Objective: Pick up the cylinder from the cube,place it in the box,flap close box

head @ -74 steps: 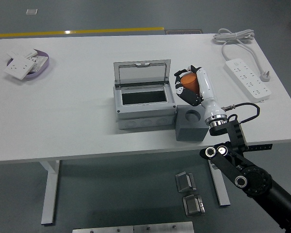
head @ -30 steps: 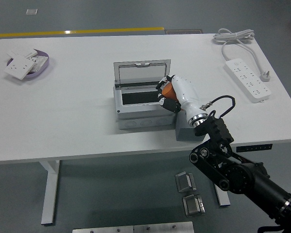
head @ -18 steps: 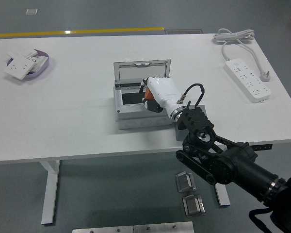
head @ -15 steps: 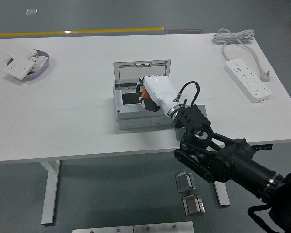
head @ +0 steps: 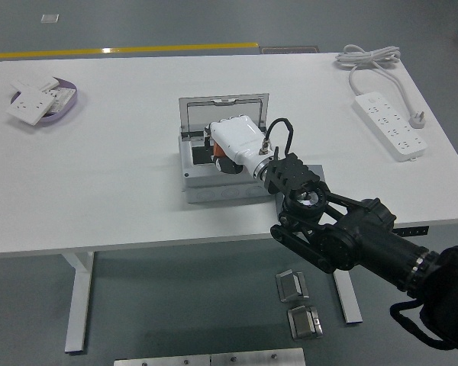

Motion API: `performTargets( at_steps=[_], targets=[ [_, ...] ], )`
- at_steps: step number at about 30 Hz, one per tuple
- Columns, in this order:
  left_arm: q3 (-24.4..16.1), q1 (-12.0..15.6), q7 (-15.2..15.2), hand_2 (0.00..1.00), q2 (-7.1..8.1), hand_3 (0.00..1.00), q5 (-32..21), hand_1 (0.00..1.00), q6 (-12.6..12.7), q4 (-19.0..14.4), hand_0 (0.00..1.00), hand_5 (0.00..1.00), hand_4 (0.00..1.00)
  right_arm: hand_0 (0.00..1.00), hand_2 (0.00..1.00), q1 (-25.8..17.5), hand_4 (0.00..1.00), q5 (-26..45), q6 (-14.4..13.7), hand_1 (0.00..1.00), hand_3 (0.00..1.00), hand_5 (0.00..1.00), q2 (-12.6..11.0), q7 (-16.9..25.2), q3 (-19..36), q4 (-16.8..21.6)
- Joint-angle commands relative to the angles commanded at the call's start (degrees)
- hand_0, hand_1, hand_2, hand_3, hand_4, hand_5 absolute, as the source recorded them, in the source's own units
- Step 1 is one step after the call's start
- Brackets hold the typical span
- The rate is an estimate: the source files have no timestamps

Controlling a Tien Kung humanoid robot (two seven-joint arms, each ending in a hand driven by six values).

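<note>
The grey box (head: 214, 191) stands mid-table with its clear lid (head: 222, 114) raised at the back. My right hand (head: 223, 149), white-backed, hovers over the box's opening and is shut on the orange cylinder (head: 218, 152), of which only a sliver shows under the fingers. The black right arm (head: 343, 236) comes in from the lower right and covers most of the grey cube, whose edges still show around it. The left arm is out of view.
A white power strip (head: 389, 124) with its coiled cable lies at the right back. A purple-rimmed dish (head: 70, 97) holding white switch plates sits at the far left. Metal parts (head: 294, 286) lie on the floor below the table's near edge.
My right hand has carried the orange cylinder leftward from above the cube to over the open box. The arm has swung across and now hides most of the cube.
</note>
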Motion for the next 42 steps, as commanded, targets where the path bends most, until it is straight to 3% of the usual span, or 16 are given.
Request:
performTargets(
  at_steps=[1,6,7,12,13,18,19,24,25,31,42],
  targets=[
    [0.0,0.0,0.0,0.571,-0.01,0.608,0.0,0.622,0.0,0.0,0.596,0.285,0.657,0.362,0.424,0.2,0.153,0.1,-0.1,0.348,0.381,0.002,0.0,0.2,-0.2,-0.2],
    [0.0,-0.1,0.1,0.571,0.03,0.608,0.3,0.622,-0.1,0.0,0.596,0.285,0.657,0.362,0.424,0.6,0.153,0.5,-0.1,0.348,0.381,0.002,0.0,0.7,-0.9,-0.7],
    [0.0,-0.1,0.1,0.571,0.05,0.608,0.3,0.622,-0.1,0.0,0.596,0.285,0.657,0.662,0.533,0.6,0.319,0.5,-0.1,0.548,0.540,0.002,0.0,0.8,-1.1,-0.7],
    [0.0,-0.1,0.1,0.571,0.24,0.608,0.6,0.622,-0.1,0.0,0.596,0.285,0.657,0.662,0.533,1.7,0.319,0.9,0.8,0.548,0.540,0.002,0.0,1.1,-2.6,-0.9],
    [0.0,-0.2,0.1,0.571,0.27,0.608,0.6,0.622,-0.1,0.0,0.596,0.284,0.656,0.688,0.565,1.9,0.348,1.0,0.9,0.588,0.616,0.002,0.0,1.1,-2.9,-1.0],
    [0.1,-0.3,0.1,0.571,0.32,0.608,0.6,0.622,-0.2,0.0,0.596,0.284,0.656,0.688,0.565,2.7,0.348,1.0,1.5,0.588,0.616,0.002,0.0,1.6,-3.4,-1.3],
    [0.2,-0.4,0.0,0.571,0.32,0.607,0.6,0.622,-0.2,0.0,0.596,0.283,0.656,0.699,0.591,2.8,0.363,1.0,1.5,0.611,0.674,0.002,0.0,1.6,-3.4,-1.3],
    [0.4,-0.3,0.0,0.571,0.33,0.607,0.5,0.622,-0.2,0.0,0.596,0.283,0.656,0.699,0.591,2.9,0.363,1.0,1.5,0.611,0.674,0.002,0.0,1.9,-3.2,-1.6],
    [0.4,-0.3,0.0,0.571,0.34,0.607,0.5,0.622,-0.2,0.0,0.596,0.283,0.656,0.729,0.607,2.9,0.413,1.0,1.5,0.619,0.693,0.062,0.0,1.9,-3.2,-1.6],
    [0.5,-0.4,0.0,0.571,0.33,0.607,0.5,0.622,-0.2,0.0,0.596,0.283,0.655,0.735,0.609,2.8,0.426,1.2,1.5,0.620,0.690,0.081,0.0,2.2,-2.9,-1.8],
    [0.5,-0.4,-0.1,0.570,0.36,0.607,0.6,0.622,-0.2,0.0,0.597,0.283,0.655,0.730,0.599,2.9,0.395,2.7,2.1,0.614,0.686,0.083,0.0,3.6,-1.9,-1.5]
  ],
)
